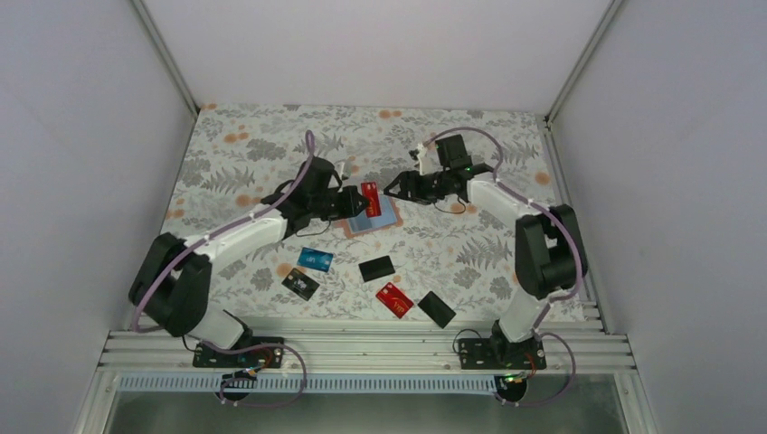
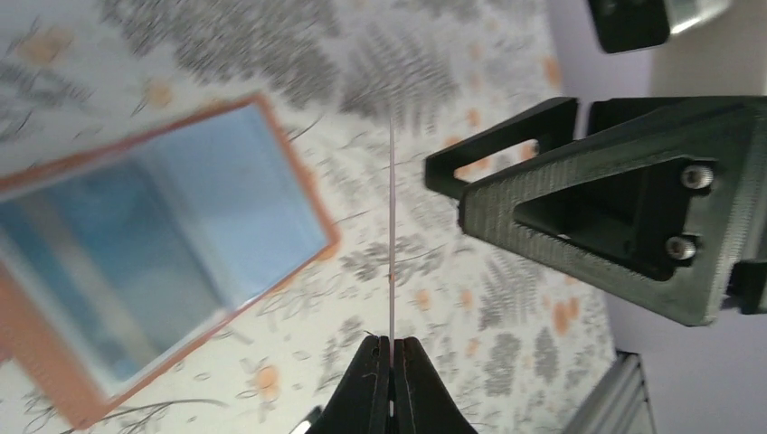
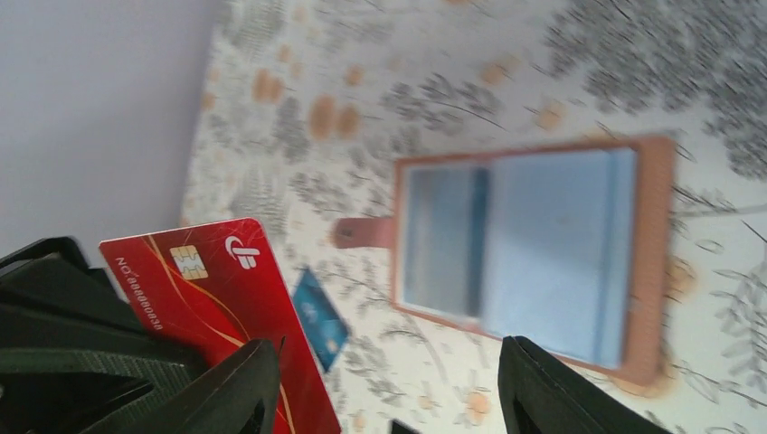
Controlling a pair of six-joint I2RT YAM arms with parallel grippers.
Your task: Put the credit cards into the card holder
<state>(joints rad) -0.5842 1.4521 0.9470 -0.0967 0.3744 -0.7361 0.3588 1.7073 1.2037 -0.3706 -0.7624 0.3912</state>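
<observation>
My left gripper (image 1: 353,201) is shut on a red credit card (image 1: 368,195) and holds it above the table, over the open card holder (image 1: 373,219). The holder is tan-brown with a pale blue slotted inside, lying flat. In the left wrist view the card (image 2: 392,226) shows edge-on between the closed jaws (image 2: 391,362), with the holder (image 2: 154,244) to the left. My right gripper (image 1: 392,189) is open and empty, facing the card from the right. In the right wrist view (image 3: 389,389) the red card (image 3: 213,298) is at left and the holder (image 3: 552,253) at right.
Loose cards lie nearer the arms: a blue one (image 1: 316,259), a black one (image 1: 300,284), another black one (image 1: 376,268), a red one (image 1: 394,299) and a black one (image 1: 437,308). White walls enclose the floral table, with a metal rail along the near edge (image 1: 362,348).
</observation>
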